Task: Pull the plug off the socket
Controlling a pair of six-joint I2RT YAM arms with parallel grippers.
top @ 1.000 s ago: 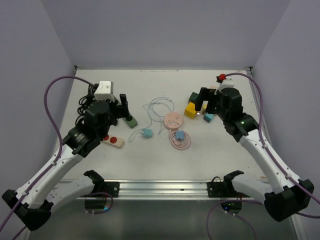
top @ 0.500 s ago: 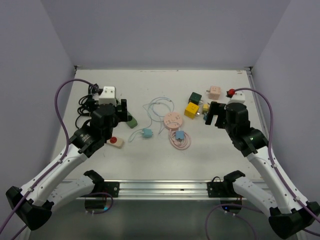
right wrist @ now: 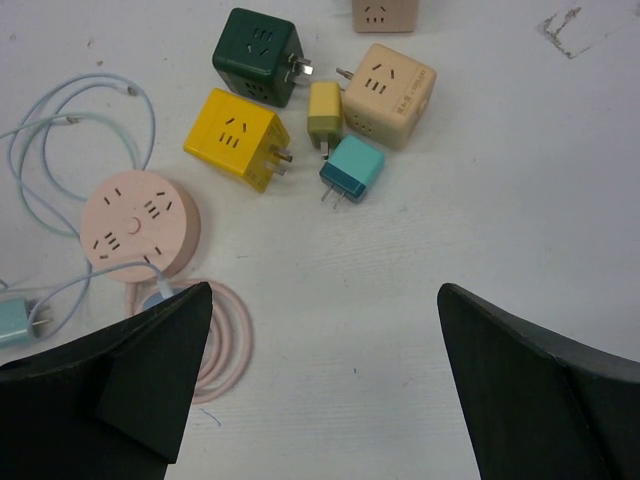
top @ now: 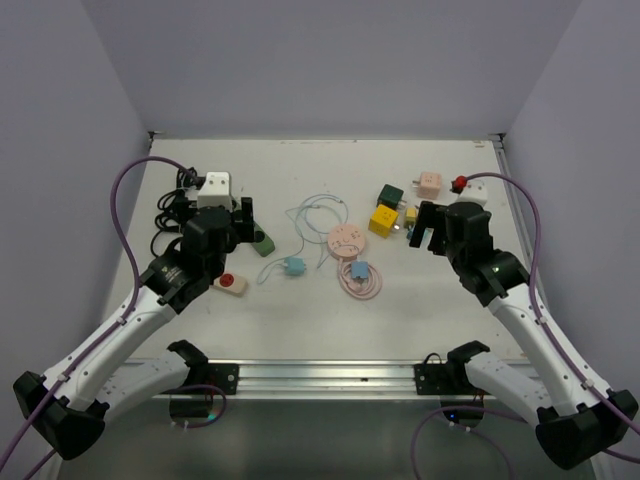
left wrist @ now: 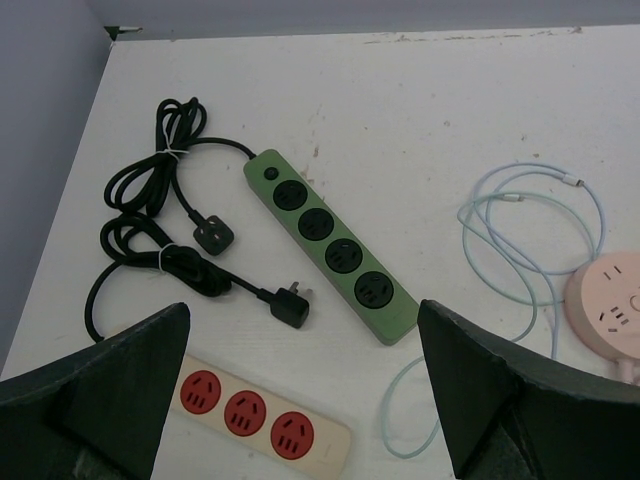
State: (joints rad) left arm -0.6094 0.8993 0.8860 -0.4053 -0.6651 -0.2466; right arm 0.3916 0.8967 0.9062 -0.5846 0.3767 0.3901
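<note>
Table (top: 300,310) holds pink socket (top: 347,240) left of right claw (top: 428,230).

pink round socket (left wrist: 612,305) cut off, tan cube (right wrist: 385,12) cropped

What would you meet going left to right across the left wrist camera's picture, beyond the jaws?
Black cord → green power strip → pale blue cable → pink round socket.
</note>
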